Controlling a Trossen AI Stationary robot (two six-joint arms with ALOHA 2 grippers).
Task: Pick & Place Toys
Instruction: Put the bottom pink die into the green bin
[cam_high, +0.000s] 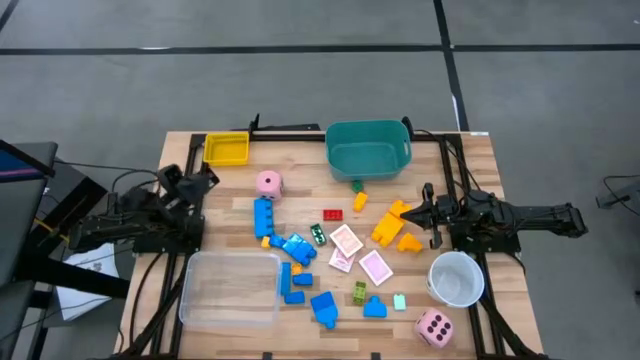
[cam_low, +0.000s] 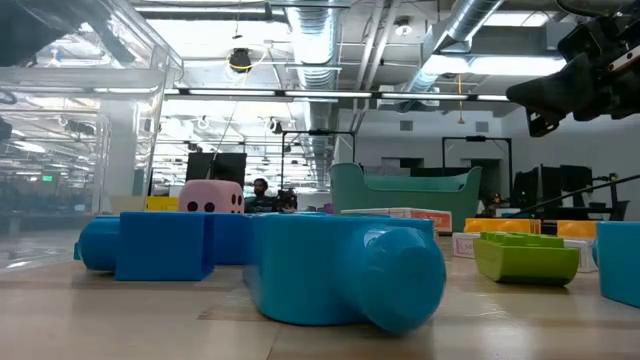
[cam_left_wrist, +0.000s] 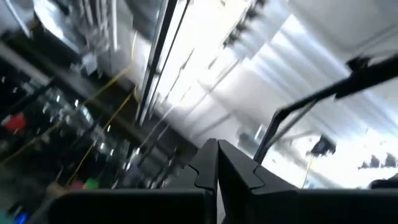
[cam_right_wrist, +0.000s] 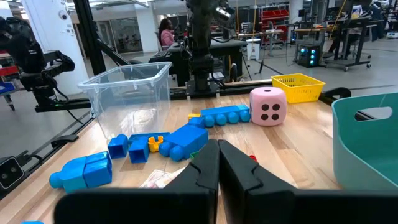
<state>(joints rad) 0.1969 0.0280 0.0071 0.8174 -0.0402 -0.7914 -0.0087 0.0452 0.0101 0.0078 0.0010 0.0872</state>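
The toys lie scattered on the middle of the wooden table (cam_high: 470, 150): blue blocks (cam_high: 263, 217), orange blocks (cam_high: 393, 226), a red block (cam_high: 332, 213), pink-white cards (cam_high: 346, 243) and two pink dice (cam_high: 268, 183) (cam_high: 433, 327). My left gripper (cam_high: 205, 180) is shut at the table's left edge and tipped upward, so its wrist view shows only the shut fingers (cam_left_wrist: 231, 171) against the ceiling. At the right edge, my right gripper (cam_high: 425, 210) is shut and level. It points across the table, just right of the orange blocks. Neither gripper holds anything.
A teal tub (cam_high: 368, 150) stands at the far middle. A yellow tray (cam_high: 226, 149) sits at the far left and a clear tray (cam_high: 232, 288) at the near left. A white cup (cam_high: 456, 278) stands near my right gripper. Dark rails (cam_high: 440, 180) frame the tabletop.
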